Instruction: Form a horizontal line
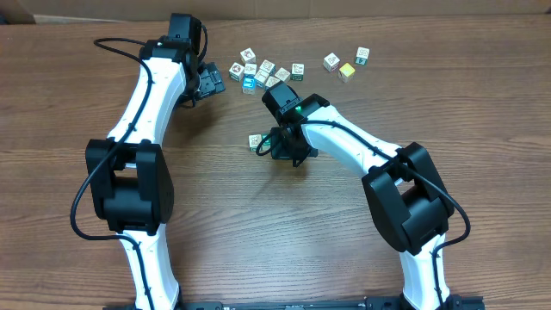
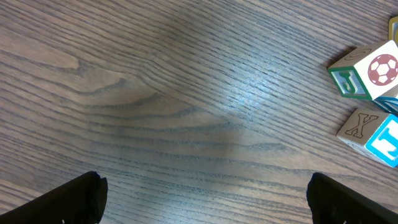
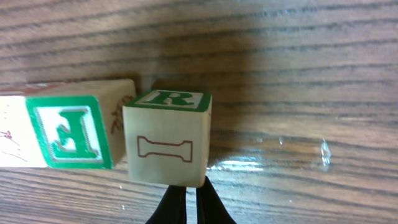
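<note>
While at the right pincer (image 3: 188, 200), green R block (image 3: 168, 140) beside F block (image 3: 68, 130).

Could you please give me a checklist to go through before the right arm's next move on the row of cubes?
1. Right gripper shut and empty: ok.
2. R cube directly ahead of that gripper: ok.
3. R cube flush with F cube: not ok, it sits nearer the wrist camera.
4. Row holds four cubes: not ok, only three seen.
5. Left gripper open, clear of the clump: ok.
</note>
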You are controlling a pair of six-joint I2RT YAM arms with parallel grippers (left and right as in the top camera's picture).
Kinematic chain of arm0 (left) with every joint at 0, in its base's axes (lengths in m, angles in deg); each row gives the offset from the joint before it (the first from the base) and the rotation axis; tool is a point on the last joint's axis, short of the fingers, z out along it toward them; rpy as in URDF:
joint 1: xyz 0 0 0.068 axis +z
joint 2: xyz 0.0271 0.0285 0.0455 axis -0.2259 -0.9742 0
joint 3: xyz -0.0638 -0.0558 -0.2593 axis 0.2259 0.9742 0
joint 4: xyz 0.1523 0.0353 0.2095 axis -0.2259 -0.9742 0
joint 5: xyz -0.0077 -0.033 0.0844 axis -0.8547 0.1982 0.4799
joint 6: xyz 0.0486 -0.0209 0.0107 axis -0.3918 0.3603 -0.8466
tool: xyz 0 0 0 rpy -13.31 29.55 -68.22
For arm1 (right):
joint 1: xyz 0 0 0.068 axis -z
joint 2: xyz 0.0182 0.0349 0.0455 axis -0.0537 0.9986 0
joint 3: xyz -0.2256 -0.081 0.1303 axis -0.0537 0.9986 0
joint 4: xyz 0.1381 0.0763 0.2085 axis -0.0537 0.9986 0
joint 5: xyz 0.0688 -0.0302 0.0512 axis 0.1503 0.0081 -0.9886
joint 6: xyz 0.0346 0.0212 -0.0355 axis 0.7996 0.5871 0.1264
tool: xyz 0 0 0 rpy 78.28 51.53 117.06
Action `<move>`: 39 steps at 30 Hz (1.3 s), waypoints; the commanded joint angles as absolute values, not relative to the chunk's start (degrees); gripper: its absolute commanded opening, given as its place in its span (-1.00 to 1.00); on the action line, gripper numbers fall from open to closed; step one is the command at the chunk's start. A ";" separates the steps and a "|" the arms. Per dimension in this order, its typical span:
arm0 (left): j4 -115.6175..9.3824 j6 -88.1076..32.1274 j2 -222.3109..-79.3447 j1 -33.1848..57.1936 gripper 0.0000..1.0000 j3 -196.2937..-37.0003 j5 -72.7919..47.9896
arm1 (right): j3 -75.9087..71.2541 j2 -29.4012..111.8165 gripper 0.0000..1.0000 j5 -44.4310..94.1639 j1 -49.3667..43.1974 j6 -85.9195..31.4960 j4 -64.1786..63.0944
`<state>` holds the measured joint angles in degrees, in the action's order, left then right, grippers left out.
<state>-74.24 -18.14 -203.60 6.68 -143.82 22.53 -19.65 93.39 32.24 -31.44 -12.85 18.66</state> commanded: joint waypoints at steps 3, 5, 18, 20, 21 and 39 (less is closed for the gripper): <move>-74.37 -19.04 -204.43 6.62 1.00 -144.91 23.09 | -19.19 91.42 -0.93 32.86 -31.36 -13.14 18.07; -74.37 -19.04 -204.43 6.62 1.00 -144.91 23.12 | -19.19 91.42 -0.93 32.86 -31.36 -13.14 18.09; -74.37 -19.04 -204.43 6.62 0.99 -144.91 23.09 | -19.32 91.40 -0.93 32.90 -28.67 -14.49 23.27; -74.37 -19.04 -204.43 6.62 0.99 -144.91 23.09 | -19.32 91.40 -0.92 32.86 -26.90 -14.40 24.12; -74.37 -19.04 -204.43 6.62 0.99 -144.91 23.09 | -19.30 91.40 -0.93 32.86 -26.05 -14.43 24.28; -74.37 -19.04 -204.43 6.62 0.99 -144.91 23.09 | -19.12 91.42 -0.93 29.60 -22.09 -17.62 15.91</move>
<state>-74.26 -18.14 -203.62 6.68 -143.82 22.53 -19.61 93.39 29.77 -21.89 -15.67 16.43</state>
